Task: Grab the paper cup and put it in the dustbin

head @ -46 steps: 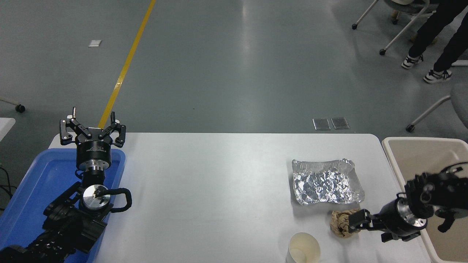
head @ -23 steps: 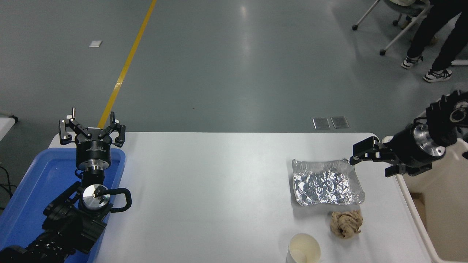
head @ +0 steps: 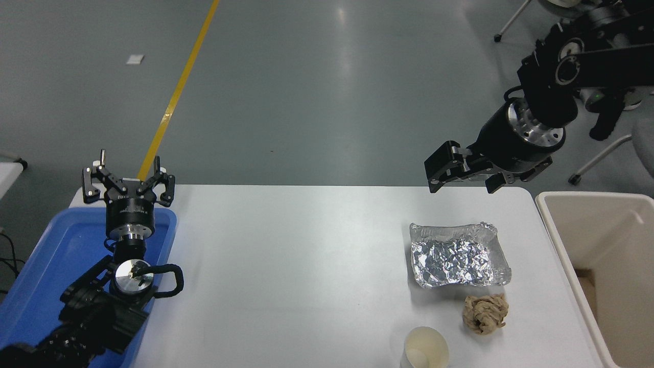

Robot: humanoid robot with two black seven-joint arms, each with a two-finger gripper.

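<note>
Cup (head: 425, 348) stands upright at the near table edge, mouth up, cream inside, partly cut off by the frame bottom; untouched, task not begun. Paper ball (head: 485, 314) sits just beside it to the right, foil tray (head: 459, 254) further back. Bin (head: 564, 240) stands off the right end of the table (head: 306, 266), open, well apart from the cup. Right gripper (head: 462, 174) hangs high over the far table edge, empty; fingers are spread wide open. Left gripper (head: 129, 179) parked over the blue tray (head: 30, 266), fingers spread, holding nothing. Risks, as judged: (1) a long descent is needed from the far side to the near edge, passing over the foil tray and ball; a low path would snag or shove either. (2) The ball is close enough that a wide approach from the right could catch it instead of the cup. (3) The cup is light and at the table lip; a finger touching the rim before closing could tip it or push it off. (4) Thin wall: a hard squeeze would crush it. (5) A loose hold could drop it short of the bin.
</note>
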